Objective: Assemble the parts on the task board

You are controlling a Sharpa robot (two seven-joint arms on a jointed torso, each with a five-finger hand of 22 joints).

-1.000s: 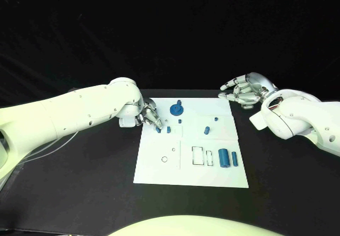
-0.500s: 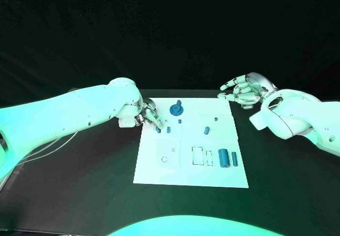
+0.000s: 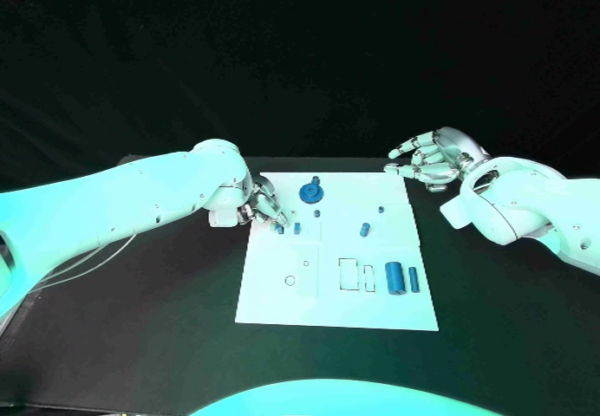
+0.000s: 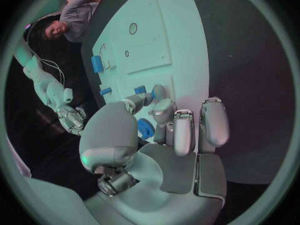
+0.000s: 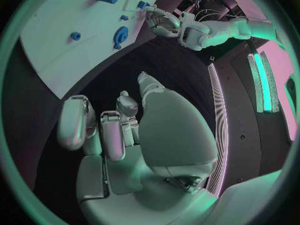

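On the black table [image 3: 150, 295], your task board [image 3: 282, 299] lies centre frame. Left hand [image 3: 265, 208] pinches a small blue part [image 4: 145, 128] at its upper-left edge, likely for seating; right hand [image 3: 432, 158] hovers empty, fingers loosely curled, upper right.

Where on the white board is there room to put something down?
The task board is bare along its near edge and near-left corner, below the small ring mark. It is crowded on the far left, where the left hand works among blue parts.

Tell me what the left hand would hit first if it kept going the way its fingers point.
Probably the small blue part right at the left hand's fingertips, near the task board's left edge; whether they already touch is unclear.
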